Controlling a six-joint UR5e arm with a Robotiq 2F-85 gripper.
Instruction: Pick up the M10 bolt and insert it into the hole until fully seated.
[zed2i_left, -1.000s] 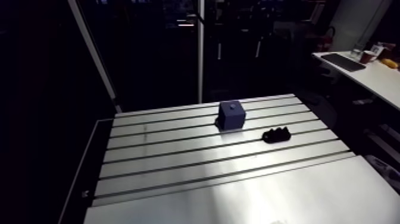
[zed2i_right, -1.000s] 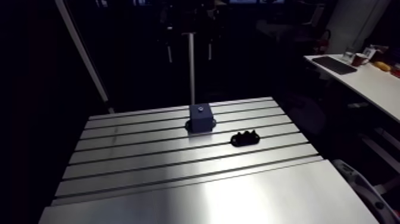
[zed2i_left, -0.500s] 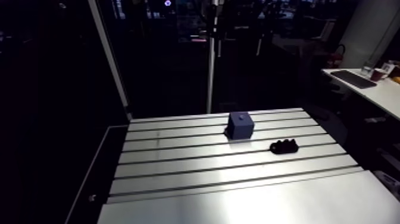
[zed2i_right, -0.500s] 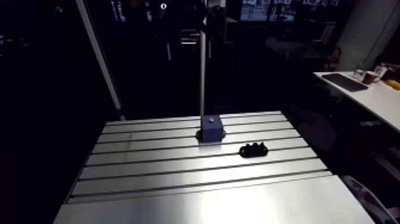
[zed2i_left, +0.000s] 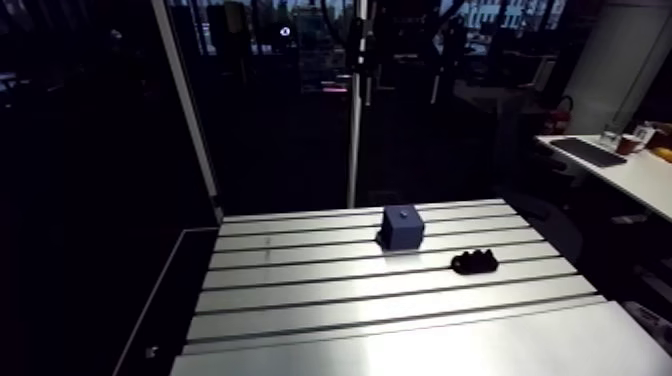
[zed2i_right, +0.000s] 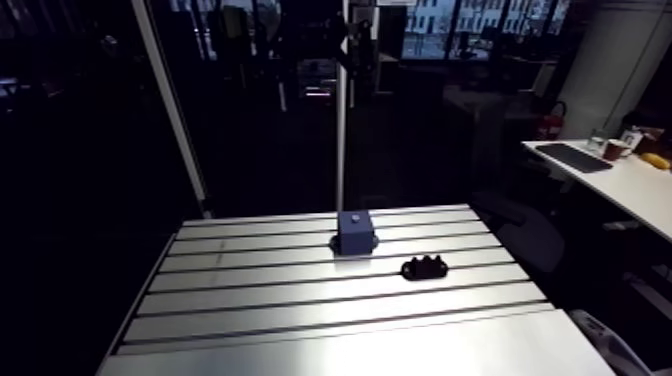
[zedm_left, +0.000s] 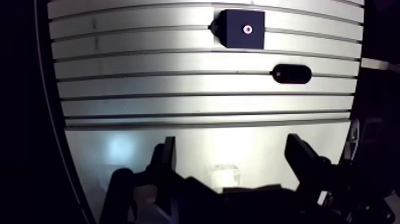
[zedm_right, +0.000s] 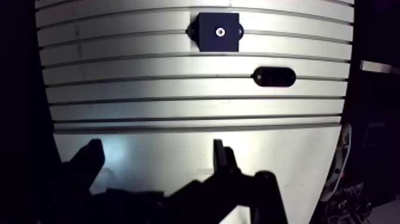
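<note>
Gripper (zedm_left: 231, 143) fingers wide apart; black oblong holder (zedm_left: 291, 74) lengthwise along the table (zedm_left: 178, 62) slots

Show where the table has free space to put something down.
Free: the smooth table strip under the open fingers, and the slotted rows beside the blue block, away from the black holder. Tight only between block and holder.

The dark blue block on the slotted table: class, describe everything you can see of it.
The block is a small dark blue cube, matt, perhaps plastic. It stands upright and square on the slotted metal table, towards its far side. In the middle of its top face is one small round hole with a pale rim. Small dark tabs stick out at its foot. Nothing touches it but the table; a black lumpy object lies apart beside it.
</note>
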